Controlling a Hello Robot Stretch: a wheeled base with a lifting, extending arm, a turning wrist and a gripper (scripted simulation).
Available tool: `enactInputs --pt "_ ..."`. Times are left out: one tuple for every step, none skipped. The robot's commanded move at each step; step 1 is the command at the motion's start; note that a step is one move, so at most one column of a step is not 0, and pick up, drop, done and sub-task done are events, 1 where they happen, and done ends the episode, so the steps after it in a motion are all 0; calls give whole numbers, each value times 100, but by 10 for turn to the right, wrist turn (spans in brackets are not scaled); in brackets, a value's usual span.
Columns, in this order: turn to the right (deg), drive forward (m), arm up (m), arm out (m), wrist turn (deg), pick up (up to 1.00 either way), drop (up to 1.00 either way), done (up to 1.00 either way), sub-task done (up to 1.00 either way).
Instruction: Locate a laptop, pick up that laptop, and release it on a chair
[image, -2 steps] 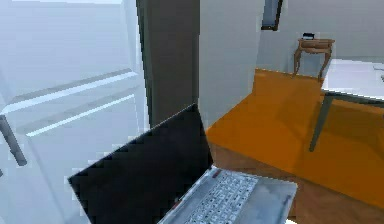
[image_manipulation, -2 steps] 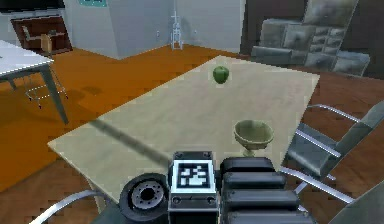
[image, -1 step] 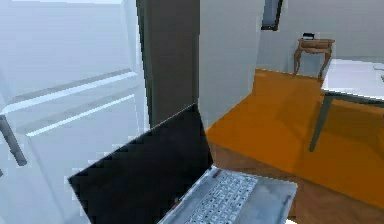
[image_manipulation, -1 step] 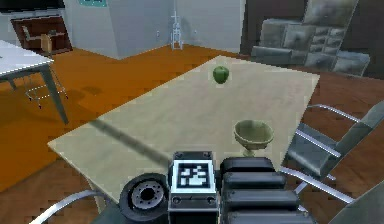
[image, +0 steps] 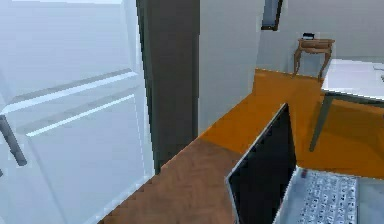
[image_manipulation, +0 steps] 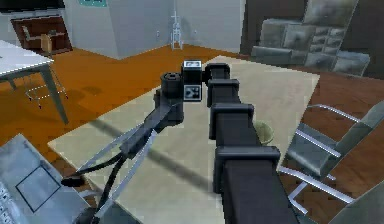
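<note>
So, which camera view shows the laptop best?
The forward view shows the laptop best: its dark screen and its grey keyboard both appear at the bottom right, seen from close by. The arm side view shows a grey part of the laptop at its bottom left corner.

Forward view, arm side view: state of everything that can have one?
laptop: lid open, screen dark, keyboard facing up.
gripper: fingers on the laptop; it holds the laptop.
white door: cannot tell if shut or ajar.
metal-framed chair: upright.
wooden chair: upright, by the far wall.
white table: upright.
</note>
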Motion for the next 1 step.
enactInputs --pt "0 0 0 0 390 0 0 0 0"
